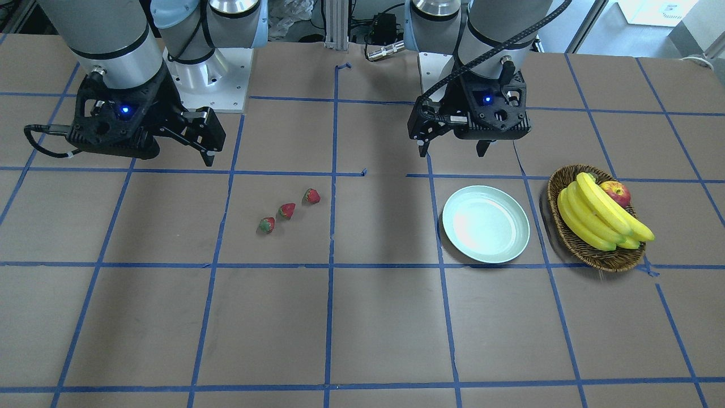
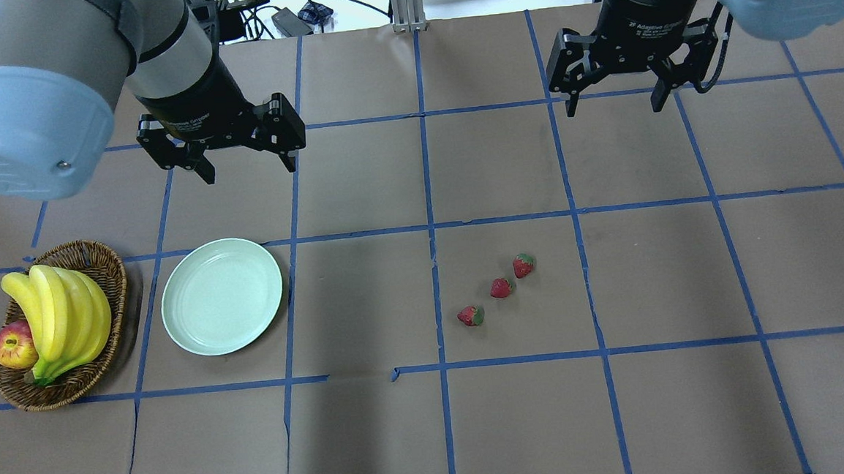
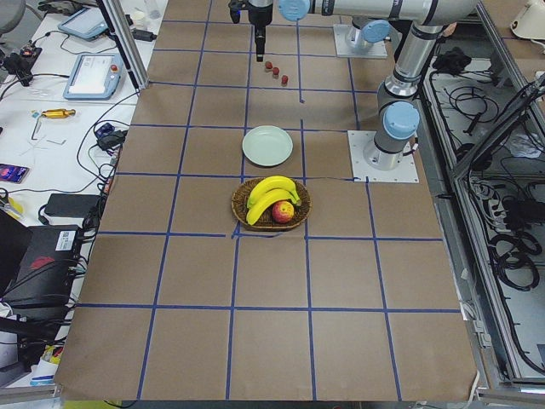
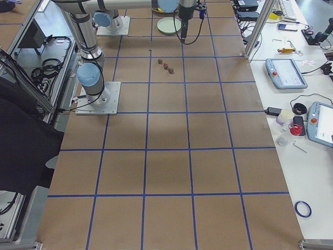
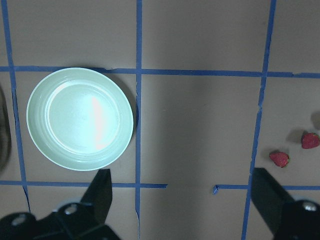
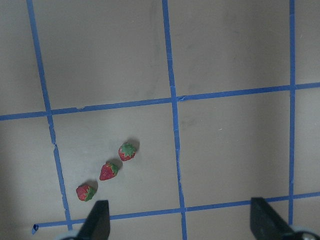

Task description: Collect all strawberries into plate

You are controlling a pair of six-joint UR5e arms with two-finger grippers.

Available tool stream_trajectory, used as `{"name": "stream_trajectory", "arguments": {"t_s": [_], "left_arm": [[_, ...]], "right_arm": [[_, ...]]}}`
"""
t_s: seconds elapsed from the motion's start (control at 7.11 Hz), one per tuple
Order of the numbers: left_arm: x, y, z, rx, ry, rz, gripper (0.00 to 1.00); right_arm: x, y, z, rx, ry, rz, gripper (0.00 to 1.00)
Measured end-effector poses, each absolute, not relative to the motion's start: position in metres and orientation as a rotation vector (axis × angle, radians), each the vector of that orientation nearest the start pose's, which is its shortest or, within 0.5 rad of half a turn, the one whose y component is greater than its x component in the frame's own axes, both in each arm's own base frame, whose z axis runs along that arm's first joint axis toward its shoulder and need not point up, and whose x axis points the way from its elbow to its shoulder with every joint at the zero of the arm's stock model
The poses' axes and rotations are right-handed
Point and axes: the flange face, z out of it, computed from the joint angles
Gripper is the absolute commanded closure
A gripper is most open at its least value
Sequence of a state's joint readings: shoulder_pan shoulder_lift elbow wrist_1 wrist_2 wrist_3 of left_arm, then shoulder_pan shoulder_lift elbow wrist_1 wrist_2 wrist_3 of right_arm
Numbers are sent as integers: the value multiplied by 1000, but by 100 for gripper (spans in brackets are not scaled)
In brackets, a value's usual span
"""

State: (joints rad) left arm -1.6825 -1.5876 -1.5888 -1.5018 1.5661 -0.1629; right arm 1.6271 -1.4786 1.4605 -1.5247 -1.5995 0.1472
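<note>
Three strawberries point(image 2: 500, 288) lay in a short diagonal row near the counter's point(image 2: 375, 430) middle, well apart from the plate point(image 2: 222, 295) nearer its left end. The left jaws and right jaws both hung wide open above the counter, holding nothing.

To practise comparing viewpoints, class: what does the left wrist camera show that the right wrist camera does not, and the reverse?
Only the left wrist view shows the plate, empty, and just two strawberries at the view's right edge. Only the right wrist view shows all three strawberries, in a diagonal row. Both share strawberries and the brown table with blue tape lines.
</note>
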Motion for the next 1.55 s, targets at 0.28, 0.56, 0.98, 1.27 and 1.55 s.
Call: {"name": "stream_trajectory", "arguments": {"t_s": [0.28, 0.56, 0.98, 1.27, 1.55], "left_arm": [[-189, -484, 477, -81, 3148, -51, 0], [-189, -484, 477, -79, 3146, -47, 0], [-189, -483, 473, -77, 3145, -28, 0], [-190, -481, 467, -77, 3143, -8, 0], [-191, -480, 465, -75, 3143, -2, 0]], "right_arm": [[160, -523, 477, 143, 3172, 74, 0], [161, -537, 420, 141, 3181, 137, 0], [164, -553, 307, 168, 3171, 193, 0], [175, -551, 266, 332, 3159, 201, 0], [211, -538, 226, 467, 3164, 198, 0]]}}
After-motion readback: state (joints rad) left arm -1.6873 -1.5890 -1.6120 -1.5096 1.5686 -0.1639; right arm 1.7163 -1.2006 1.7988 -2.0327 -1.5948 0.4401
